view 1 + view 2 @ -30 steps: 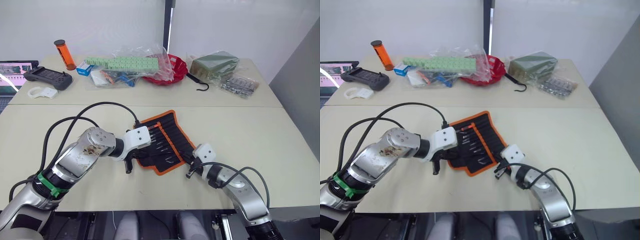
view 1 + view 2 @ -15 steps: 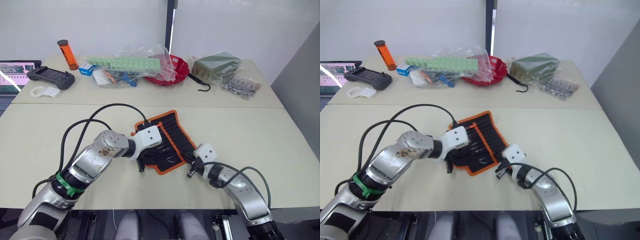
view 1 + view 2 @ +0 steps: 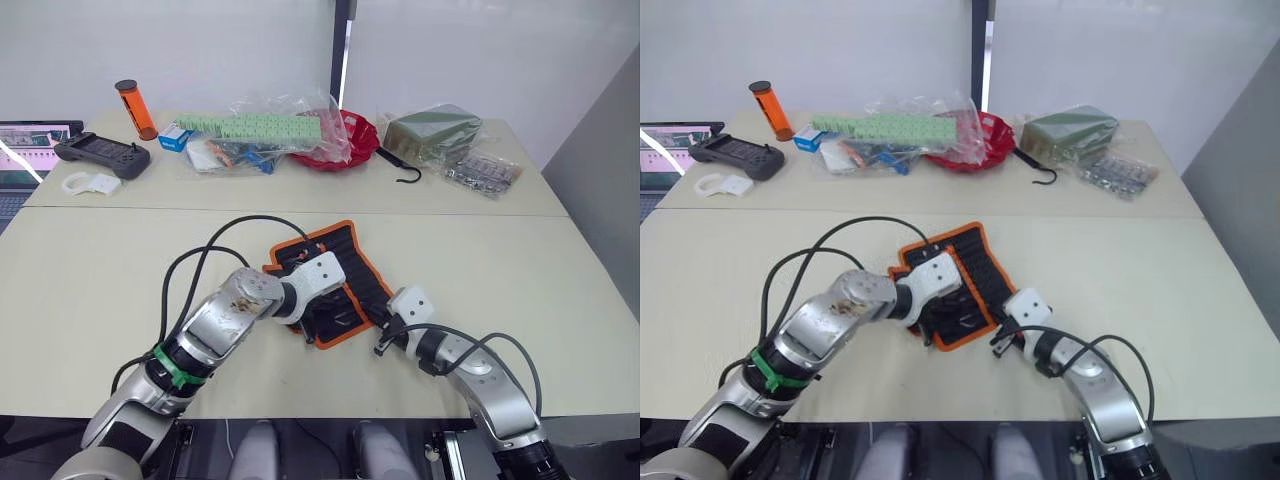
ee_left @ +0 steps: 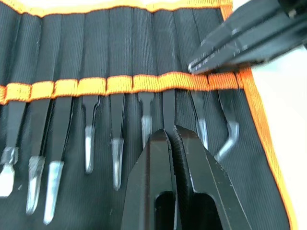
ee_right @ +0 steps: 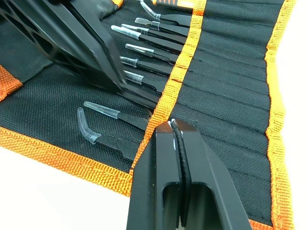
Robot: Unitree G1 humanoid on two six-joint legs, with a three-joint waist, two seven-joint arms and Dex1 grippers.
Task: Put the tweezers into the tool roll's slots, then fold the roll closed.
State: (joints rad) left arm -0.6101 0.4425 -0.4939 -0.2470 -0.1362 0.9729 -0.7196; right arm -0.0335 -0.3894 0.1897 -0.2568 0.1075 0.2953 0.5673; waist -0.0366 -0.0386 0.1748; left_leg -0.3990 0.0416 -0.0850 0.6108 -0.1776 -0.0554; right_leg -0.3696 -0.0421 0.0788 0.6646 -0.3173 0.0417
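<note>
Tool roll [image 3: 345, 275] open flat on table [image 3: 520, 270], tweezers [image 4: 116, 143] seated in slots [image 4: 120, 86]. Left gripper [image 4: 173, 135] pinched shut, holding tweezers, now further over roll. Right gripper [image 5: 173, 125] shut on roll's orange band.

Head downward; wrists close over tool roll [image 4: 120, 57]
</note>
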